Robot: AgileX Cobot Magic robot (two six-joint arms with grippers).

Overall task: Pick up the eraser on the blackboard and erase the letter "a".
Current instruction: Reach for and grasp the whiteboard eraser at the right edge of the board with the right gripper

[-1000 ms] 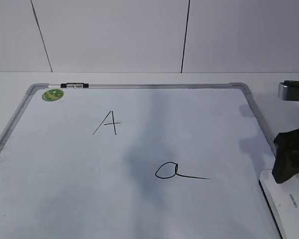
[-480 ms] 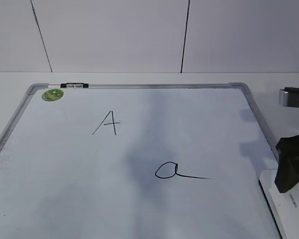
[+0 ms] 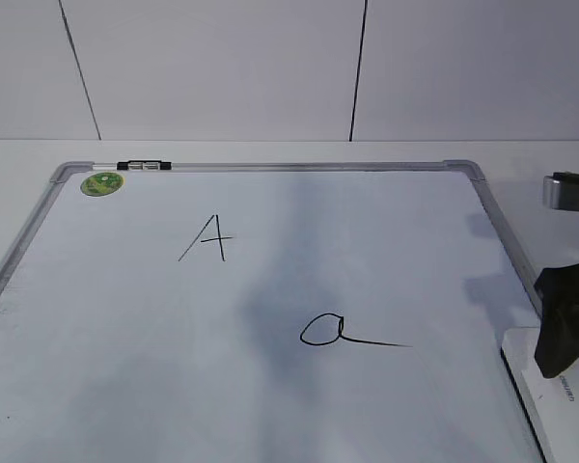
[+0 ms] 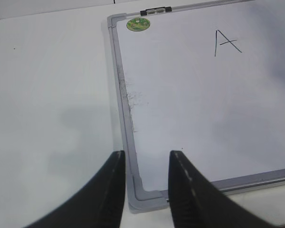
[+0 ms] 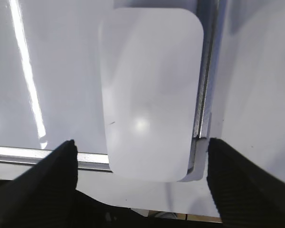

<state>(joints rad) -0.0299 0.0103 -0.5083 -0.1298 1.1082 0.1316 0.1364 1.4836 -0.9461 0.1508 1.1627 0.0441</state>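
Observation:
The blackboard [image 3: 386,251] is a white board in a silver frame, lying flat. The letter "a" [image 3: 324,331] is drawn in black at its middle right. The eraser [image 3: 547,403], a white rounded block, lies at the board's near right corner. In the right wrist view the eraser [image 5: 149,90] sits against the frame corner. My right gripper [image 5: 141,142] is open wide, its fingers either side of the eraser's near end and not touching it. It shows as a dark finger in the exterior view [image 3: 563,333]. My left gripper [image 4: 147,154] is open and empty over the board's near left corner.
A capital "A" [image 3: 208,238] is drawn at the upper left, also in the left wrist view [image 4: 226,42]. A round green sticker [image 3: 102,183] and a black clip [image 3: 145,166] sit at the far left corner. White table [image 4: 47,95] surrounds the board. A panelled wall stands behind.
My right gripper has shifted slightly right and down over the eraser. The eraser, the board and the letters have not moved.

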